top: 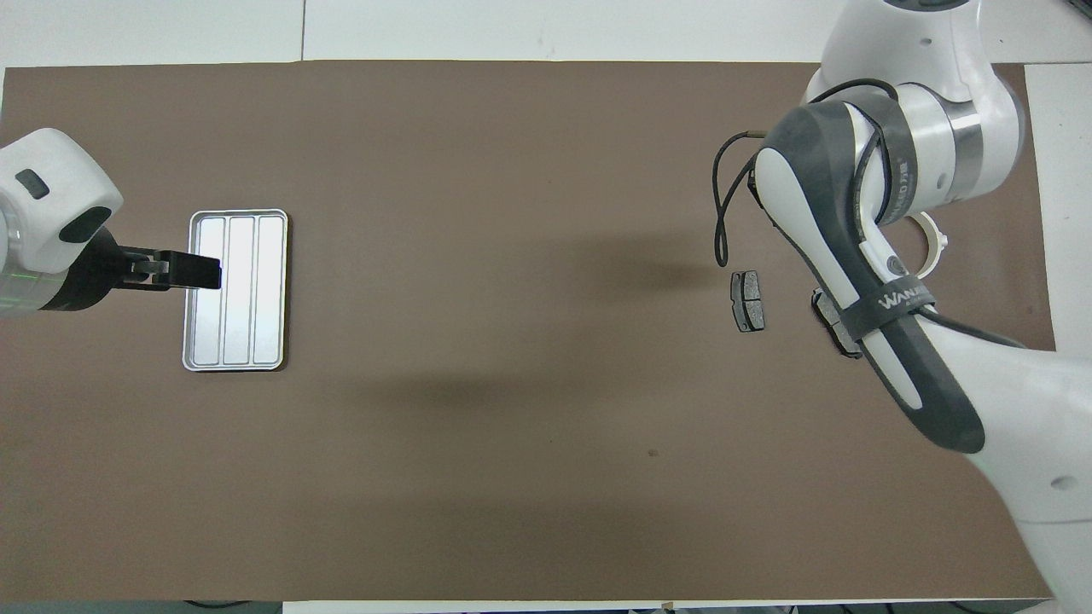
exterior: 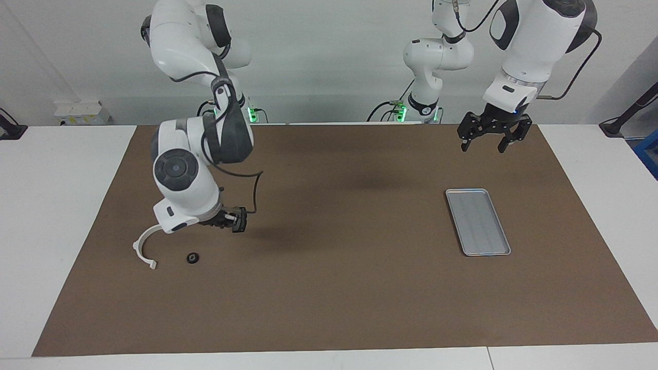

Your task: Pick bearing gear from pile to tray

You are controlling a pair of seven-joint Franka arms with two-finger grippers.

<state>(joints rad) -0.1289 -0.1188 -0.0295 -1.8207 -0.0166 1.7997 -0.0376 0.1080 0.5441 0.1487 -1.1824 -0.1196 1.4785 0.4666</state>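
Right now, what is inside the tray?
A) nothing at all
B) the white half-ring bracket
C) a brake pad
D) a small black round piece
A: the tray shows only its bare ribbed floor in both views, while the white bracket and the small black round piece lie on the mat by the right gripper.

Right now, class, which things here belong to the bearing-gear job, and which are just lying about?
Job: black round piece, tray, right gripper.
Lying about: white bracket, two brake pads; left gripper waiting aloft.
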